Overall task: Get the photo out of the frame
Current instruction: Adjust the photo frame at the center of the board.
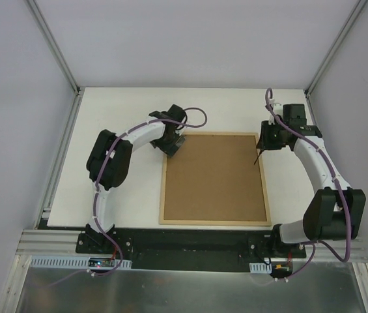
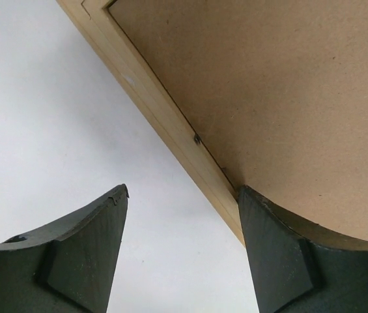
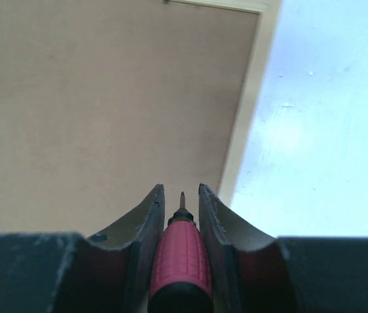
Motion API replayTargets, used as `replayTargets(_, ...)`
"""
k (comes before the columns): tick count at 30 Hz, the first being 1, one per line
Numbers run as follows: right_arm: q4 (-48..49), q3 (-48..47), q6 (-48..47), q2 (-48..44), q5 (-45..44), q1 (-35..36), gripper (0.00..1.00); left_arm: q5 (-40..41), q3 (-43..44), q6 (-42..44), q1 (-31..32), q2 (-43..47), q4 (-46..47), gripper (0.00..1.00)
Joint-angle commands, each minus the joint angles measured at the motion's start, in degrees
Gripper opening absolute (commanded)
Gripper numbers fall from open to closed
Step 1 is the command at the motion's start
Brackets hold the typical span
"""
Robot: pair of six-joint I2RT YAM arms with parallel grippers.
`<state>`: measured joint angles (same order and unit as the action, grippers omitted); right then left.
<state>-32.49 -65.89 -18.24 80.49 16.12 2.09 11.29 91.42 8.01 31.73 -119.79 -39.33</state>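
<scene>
Your frame (image 1: 213, 179) lies face down on the tabletop (image 1: 125, 195), its brown fibreboard back turned up so the fastenings along the rails can be reached. The photo is out of sight (judging by the task, it sits under that board, inside the frame).

Your right end effector (image 3: 180, 192) is clenched on a red-handled tool (image 3: 180, 257). Its thin tip points down at the backing just inside the frame's right rail, near the far corner, which is a sensible place to pry or turn a fastening.

Your left end effector (image 2: 182, 190) is released. Its jaws stand apart astride the frame's left rail near the far corner, one finger over the bare tabletop and the other over the backing, probably to steady the frame while the tool works. A small dark mark (image 2: 197, 138) on that rail may be a retaining tab, though the wrist view is too coarse to be sure.
</scene>
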Motion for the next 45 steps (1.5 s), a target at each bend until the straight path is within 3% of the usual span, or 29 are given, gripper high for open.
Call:
replayTargets(1,-0.4,-2.0,-3.5,-0.3,-6.6,0.5,0.00,2.2,-5.5,0.5,-0.7,-0.5,-9.2,0.66)
replayTargets(7,-0.7,-0.3,-4.3,1.7,-6.5,1.3,0.01,-2.7,6.8,3.3,-2.1,1.9,-9.8,0.70)
replayTargets(15,0.5,0.8,-4.8,5.4,-8.5,2.5,0.00,-10.3,30.7,10.4,-2.4,-10.1,-9.7,0.72)
replayTargets(21,1.9,1.0,-5.5,8.4,-10.1,3.0,0.00,-17.3,37.7,14.3,-2.6,-17.6,-9.3,0.72)
replayTargets(26,4.0,1.5,-5.8,9.9,-12.1,3.4,0.00,-21.5,37.3,17.0,-2.8,-19.2,-8.9,0.72)
replayTargets(34,11.2,-1.3,-11.3,12.8,-22.7,5.0,0.00,-26.2,28.5,20.0,-3.0,-15.7,-10.1,0.70)
replayTargets(40,15.0,-9.3,-14.6,20.6,-25.3,5.1,0.00,-29.4,20.0,19.6,-3.0,-12.8,-13.2,0.64)
replayTargets(45,15.3,-19.7,-14.5,29.0,-24.6,5.3,0.00,-37.9,11.8,16.8,-2.9,-9.2,-16.3,0.54)
